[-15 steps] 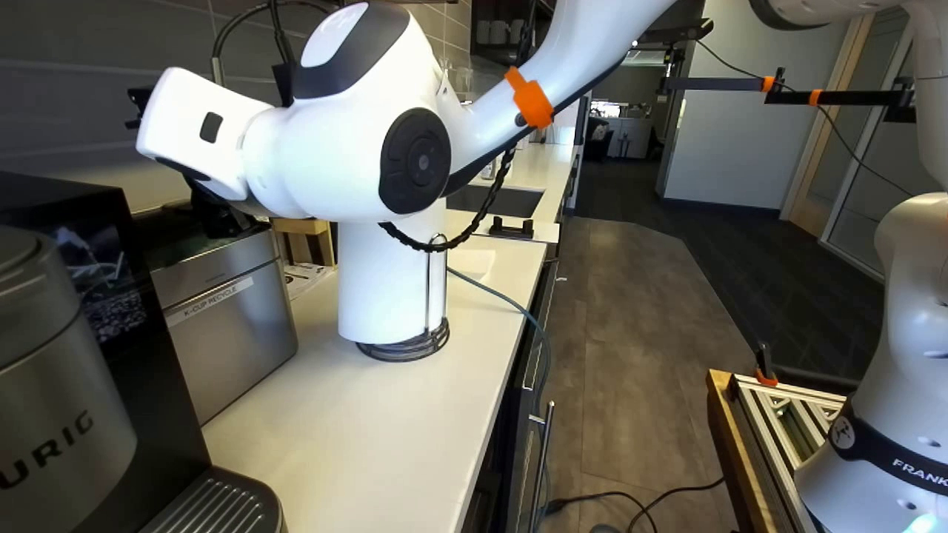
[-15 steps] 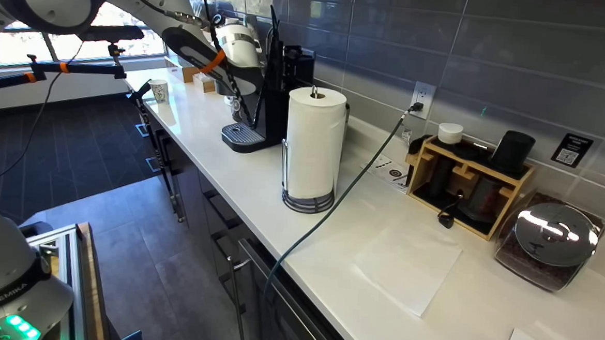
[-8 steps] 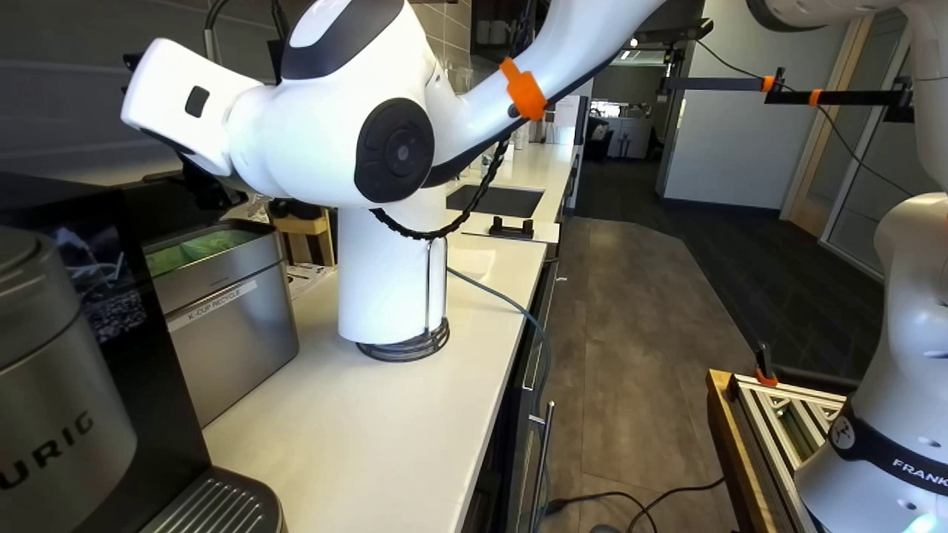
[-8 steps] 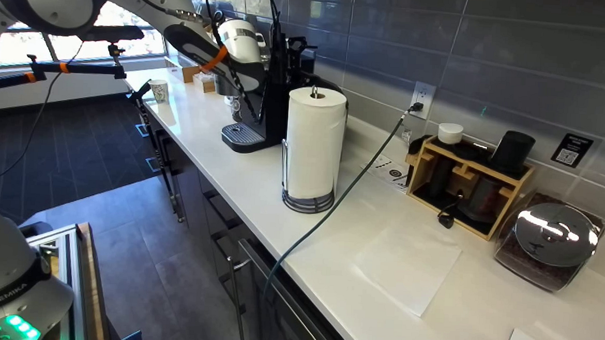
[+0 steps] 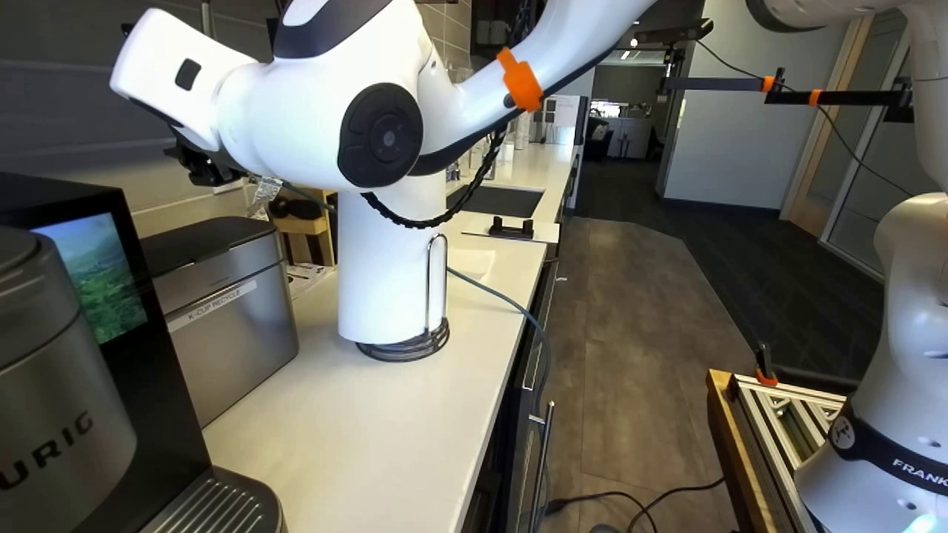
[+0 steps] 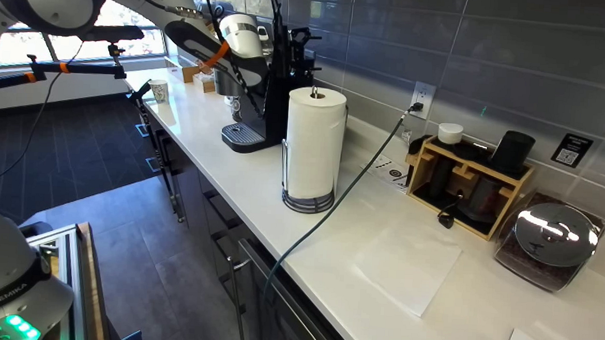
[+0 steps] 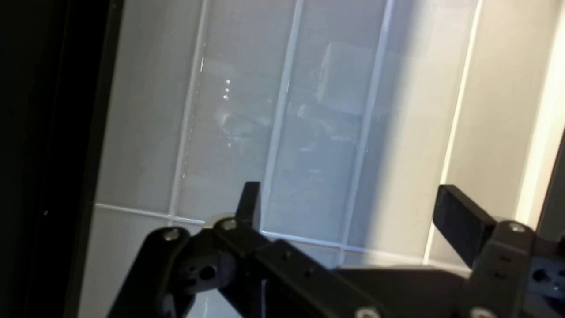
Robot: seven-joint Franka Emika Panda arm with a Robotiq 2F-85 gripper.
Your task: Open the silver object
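Note:
The silver object (image 5: 237, 333) is a boxy brushed-steel bin labelled "K-CUP RECYCLE". It stands on the counter between the black coffee maker and the paper towel roll in an exterior view. Its dark lid (image 5: 207, 240) lies flat and shut on top. In an exterior view the paper towel roll hides nearly all of the bin. My gripper (image 5: 211, 170) is above the bin, apart from the lid, near the wall; it also shows in an exterior view (image 6: 311, 53). In the wrist view the gripper (image 7: 348, 194) has its fingers wide apart, with nothing between them, facing the tiles.
The coffee maker (image 5: 52, 370) stands close beside the bin; it also shows in an exterior view (image 6: 277, 106). The paper towel roll (image 6: 314, 144) stands on the bin's other side. A tiled wall (image 7: 318, 132) lies behind. A wooden rack (image 6: 467, 189) and a cable (image 6: 353, 183) are farther along.
My gripper has risen and moved back towards the wall. Half a second ago the bin was open, its green liner showing and its lid raised; now the lid is down.

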